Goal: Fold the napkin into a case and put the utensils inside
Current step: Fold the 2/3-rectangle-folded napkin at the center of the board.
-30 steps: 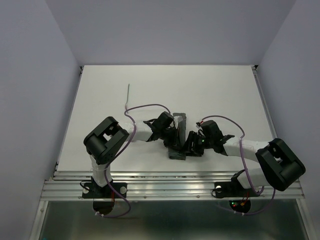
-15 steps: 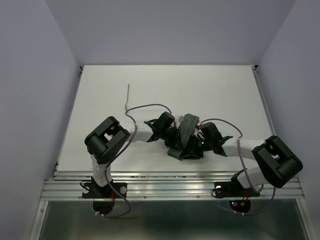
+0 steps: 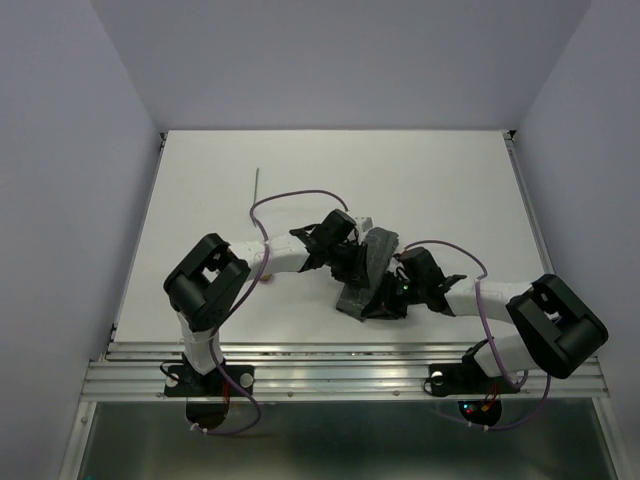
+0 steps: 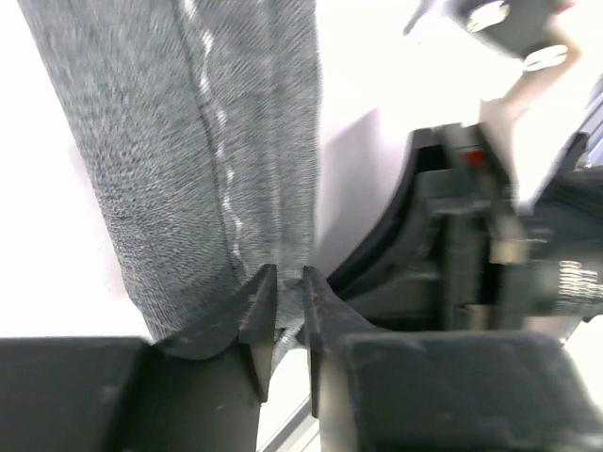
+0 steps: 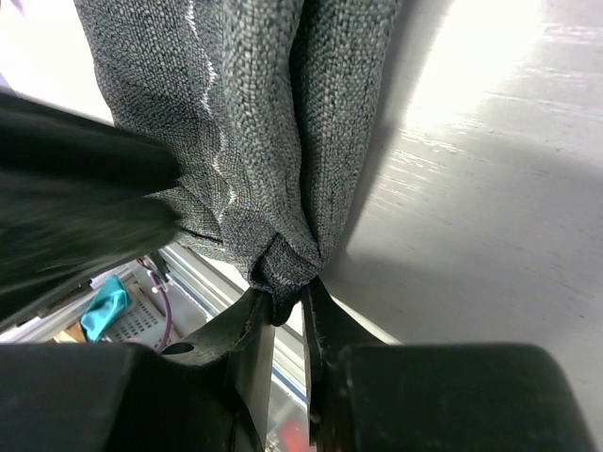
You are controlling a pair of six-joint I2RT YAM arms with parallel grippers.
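The dark grey napkin (image 3: pixel 372 262) lies folded into a narrow strip, slanting between both grippers near the table's front middle. My left gripper (image 3: pixel 352 264) sits at its left side. In the left wrist view its jaws (image 4: pixel 287 282) stand slightly apart, with the end of the napkin (image 4: pixel 207 141) at their tips. My right gripper (image 3: pixel 384 296) holds the near end. In the right wrist view (image 5: pixel 287 301) it pinches a bunched fold of the napkin (image 5: pixel 254 113). A slim grey utensil (image 3: pixel 256 190) lies alone far to the back left. The spoon is partly in view just below my left forearm.
The white table (image 3: pixel 450 190) ends in a metal rail (image 3: pixel 330 365) along the front. Purple cables (image 3: pixel 300 200) loop over both forearms. The walls stand close on the left, right and back.
The napkin's far end has lifted and swung right into a slanted strip. My left jaws have parted a little, my right jaws have closed on the cloth, and both arms have shifted slightly.
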